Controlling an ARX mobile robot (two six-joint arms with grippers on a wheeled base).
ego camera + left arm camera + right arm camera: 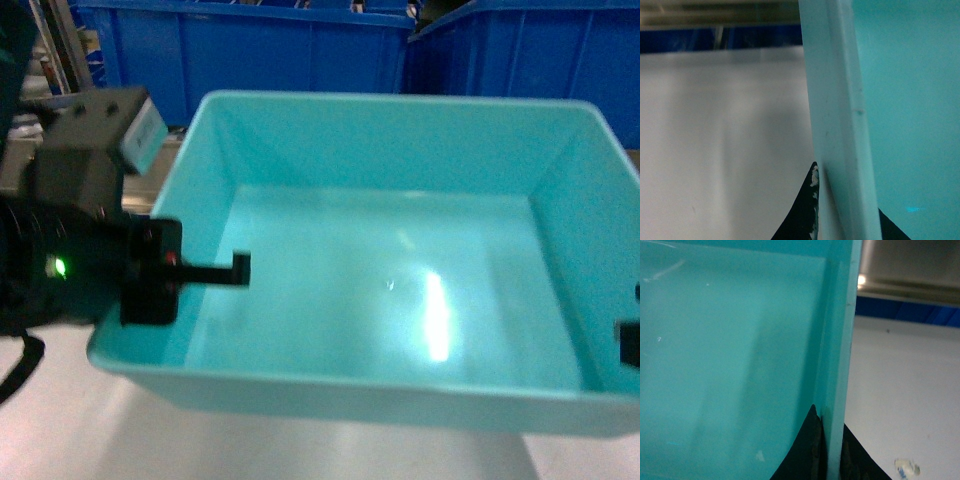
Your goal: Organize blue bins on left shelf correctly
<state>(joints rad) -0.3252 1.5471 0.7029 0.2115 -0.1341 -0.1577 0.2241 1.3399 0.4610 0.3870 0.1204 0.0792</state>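
Between both grippers (pixel 225 272) (pixel 628 343), turquoise tub (pixel 400 300) clamped

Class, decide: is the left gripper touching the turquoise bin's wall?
Touching. In the left wrist view the left gripper has a dark finger on either side of the turquoise bin wall, pressed against it with no gap.

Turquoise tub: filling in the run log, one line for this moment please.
turquoise tub: empty, held | left gripper: clamps left wall | right gripper: clamps right wall | dark-blue crates: behind

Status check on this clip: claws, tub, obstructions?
Left claw and right claw each clamped on a turquoise tub side wall. Tub empty. Dark-blue crates directly behind.
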